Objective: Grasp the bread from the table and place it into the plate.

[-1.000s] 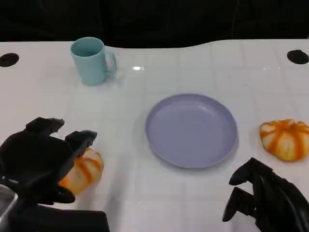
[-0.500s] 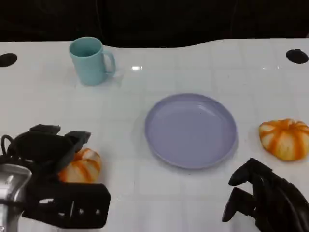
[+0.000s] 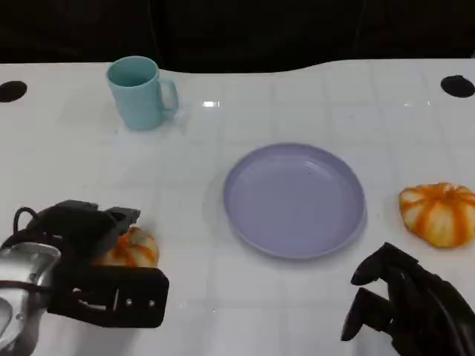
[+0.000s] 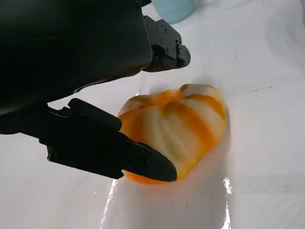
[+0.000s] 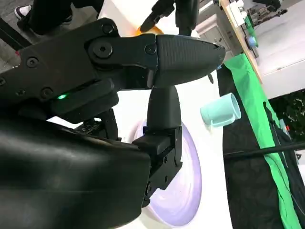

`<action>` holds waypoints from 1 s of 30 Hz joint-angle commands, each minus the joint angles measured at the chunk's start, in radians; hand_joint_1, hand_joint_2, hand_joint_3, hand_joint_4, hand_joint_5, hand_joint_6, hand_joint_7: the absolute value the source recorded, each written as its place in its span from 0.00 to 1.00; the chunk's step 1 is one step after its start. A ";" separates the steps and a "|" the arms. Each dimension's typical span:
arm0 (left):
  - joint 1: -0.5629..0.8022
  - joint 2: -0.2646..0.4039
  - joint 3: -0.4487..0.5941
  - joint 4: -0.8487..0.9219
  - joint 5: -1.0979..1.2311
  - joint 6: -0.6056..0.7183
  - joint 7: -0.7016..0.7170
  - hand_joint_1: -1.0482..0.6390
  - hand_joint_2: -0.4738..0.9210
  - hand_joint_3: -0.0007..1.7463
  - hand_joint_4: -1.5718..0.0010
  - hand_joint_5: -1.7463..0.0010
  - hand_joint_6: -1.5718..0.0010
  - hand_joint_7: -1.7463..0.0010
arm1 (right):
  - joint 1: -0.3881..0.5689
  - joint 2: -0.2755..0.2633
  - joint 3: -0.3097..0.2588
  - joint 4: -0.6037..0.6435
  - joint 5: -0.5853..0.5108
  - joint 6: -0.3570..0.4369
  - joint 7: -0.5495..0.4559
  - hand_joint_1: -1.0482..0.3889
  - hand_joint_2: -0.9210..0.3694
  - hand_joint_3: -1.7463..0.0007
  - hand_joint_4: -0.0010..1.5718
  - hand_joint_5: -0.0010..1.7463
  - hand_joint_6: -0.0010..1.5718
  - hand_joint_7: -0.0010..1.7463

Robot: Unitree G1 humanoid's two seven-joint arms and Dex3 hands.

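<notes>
An orange-and-white striped bread (image 3: pixel 132 248) lies on the white table at the near left. My left hand (image 3: pixel 74 248) is down over it, covering its left part. In the left wrist view the bread (image 4: pixel 178 126) sits between the spread fingers: one finger (image 4: pixel 119 155) lies against its near side, while the others (image 4: pixel 164 45) stay a little apart from it. The lavender plate (image 3: pixel 295 199) stands at the table's middle with nothing on it. My right hand (image 3: pixel 407 308) rests at the near right with its fingers loosely bent, holding nothing.
A second striped bread (image 3: pixel 438 213) lies to the right of the plate. A light blue mug (image 3: pixel 139 93) stands at the far left, and it also appears in the right wrist view beyond the plate (image 5: pixel 188 191) as the mug (image 5: pixel 220 112). The table's far edge runs along a dark background.
My left hand has dropped and turned over the bread, so its fingers now straddle it and the silver wrist shows. The bread, plate and right hand have stayed put.
</notes>
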 commanded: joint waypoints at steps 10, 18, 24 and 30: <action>-0.067 -0.020 -0.069 0.249 -0.067 -0.035 0.151 0.30 0.97 0.00 0.89 0.94 0.86 0.98 | 0.004 -0.007 -0.008 -0.006 0.002 -0.018 0.005 0.37 0.00 0.71 0.40 1.00 0.26 0.97; -0.075 -0.050 -0.037 0.380 -0.168 -0.126 0.381 0.43 1.00 0.11 0.72 0.46 0.61 0.96 | 0.005 -0.008 -0.006 -0.014 0.000 -0.007 -0.004 0.37 0.00 0.71 0.40 1.00 0.26 0.97; -0.093 -0.054 -0.039 0.463 -0.188 -0.233 0.569 0.46 1.00 0.15 0.49 0.09 0.37 0.61 | 0.003 -0.009 -0.010 -0.019 0.011 0.010 -0.005 0.36 0.00 0.71 0.39 1.00 0.25 0.97; -0.096 -0.062 -0.030 0.467 -0.205 -0.272 0.645 0.46 0.97 0.28 0.45 0.02 0.55 0.13 | 0.000 -0.009 -0.011 -0.004 0.006 -0.011 0.004 0.37 0.00 0.71 0.39 1.00 0.26 0.97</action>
